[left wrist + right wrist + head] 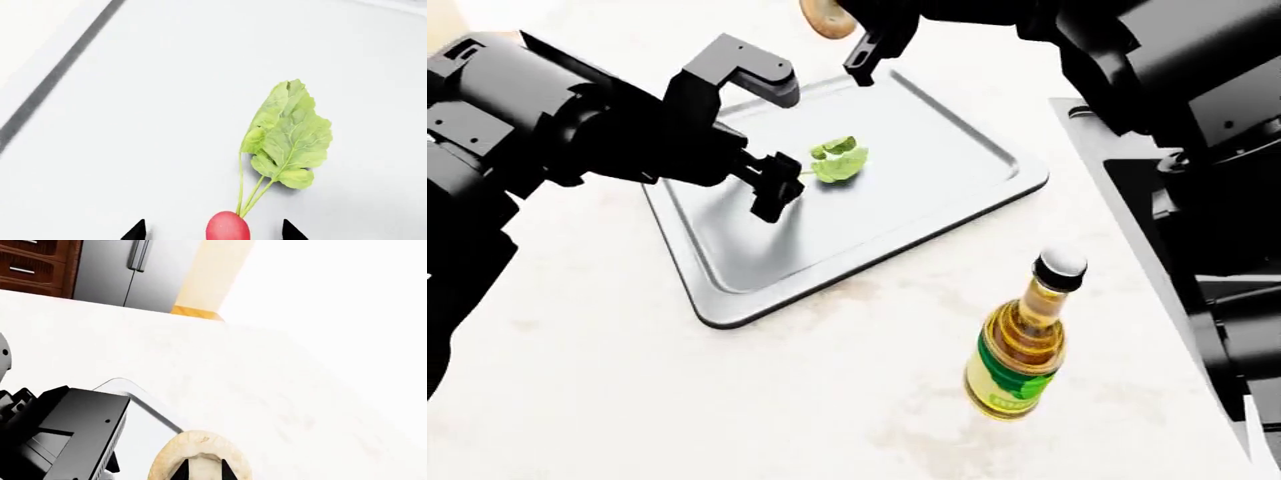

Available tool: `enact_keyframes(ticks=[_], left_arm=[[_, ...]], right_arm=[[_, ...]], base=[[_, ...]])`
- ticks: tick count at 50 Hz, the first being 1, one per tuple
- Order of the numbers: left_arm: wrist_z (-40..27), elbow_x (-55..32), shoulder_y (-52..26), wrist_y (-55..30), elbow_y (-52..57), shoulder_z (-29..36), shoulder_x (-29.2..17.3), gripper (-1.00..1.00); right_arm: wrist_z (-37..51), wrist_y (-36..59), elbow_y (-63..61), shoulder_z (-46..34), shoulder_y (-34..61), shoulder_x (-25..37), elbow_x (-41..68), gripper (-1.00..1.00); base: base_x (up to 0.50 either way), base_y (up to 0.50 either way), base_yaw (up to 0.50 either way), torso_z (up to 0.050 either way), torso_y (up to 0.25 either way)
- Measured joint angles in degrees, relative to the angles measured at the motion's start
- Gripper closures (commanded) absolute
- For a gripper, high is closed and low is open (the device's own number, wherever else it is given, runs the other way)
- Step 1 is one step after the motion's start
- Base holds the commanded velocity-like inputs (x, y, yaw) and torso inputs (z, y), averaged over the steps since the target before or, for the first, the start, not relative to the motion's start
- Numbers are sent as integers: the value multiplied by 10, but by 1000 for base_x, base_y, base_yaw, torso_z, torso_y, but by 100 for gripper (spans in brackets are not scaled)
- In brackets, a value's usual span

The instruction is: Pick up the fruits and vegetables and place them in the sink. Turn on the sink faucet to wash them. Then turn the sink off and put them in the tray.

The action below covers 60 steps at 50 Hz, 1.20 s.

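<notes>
Radish (227, 227) first: its small red bulb sits between the two black fingertips of the left gripper (210, 231), the jaws spread with a gap on either side, so the bulb lies free on the flat grey tray (133, 125) — its green leaves fanned out across the metal away from the gripper. Smooth, round and probably light, it looks apt to roll or squirt from a pinch; the firm bulb is the place to close on, since the thin stems and soft leaves would likely tear or slip. Above the tray's far edge, the right gripper (202, 471) is clamped on the tan mushroom (200, 455), fingertips set against its pale underside, carried clear of the white counter (694, 400). A mushroom cap bruises easily, so a gentle squeeze seems wise. On the counter in front of the tray stands a green-labelled oil bottle (1021, 350), well apart from both.
</notes>
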Motion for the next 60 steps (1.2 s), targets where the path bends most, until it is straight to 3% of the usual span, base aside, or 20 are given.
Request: enact_keyframes(ticks=[7,15,33,53,54,60], left_arm=[[-16,-18,-8,-9,23,-16,-12,-100],[-75,-75,-30,-38,102,-64,-60,-100],[-247,-242,-96,-117,279,-176,-191,-100],[-295,-285,-152,-142,314,-216,-225,-100],[-294,-285,-152,-142,314,-216,-225,-100],[-292,-283,-153,-140,314,-217,-226,-100]], right_arm=[[0,-11,18,-4,-3,-4,-4,100],[-3,-45,82,-13,-4,-23,-17,100],[-66,-183,386,-64,35,-95,-88,100],[-156,-82,300,-130,12,-61,-122,100],[-159,-78,297,-132,11,-60,-122,-100],[-168,-68,288,-140,9,-56,-126,-100]], base=[[0,0,0,0,0],[0,0,0,0,0],[0,0,0,0,0],[0,0,0,0,0],[0,0,0,0,0],[0,0,0,0,0]])
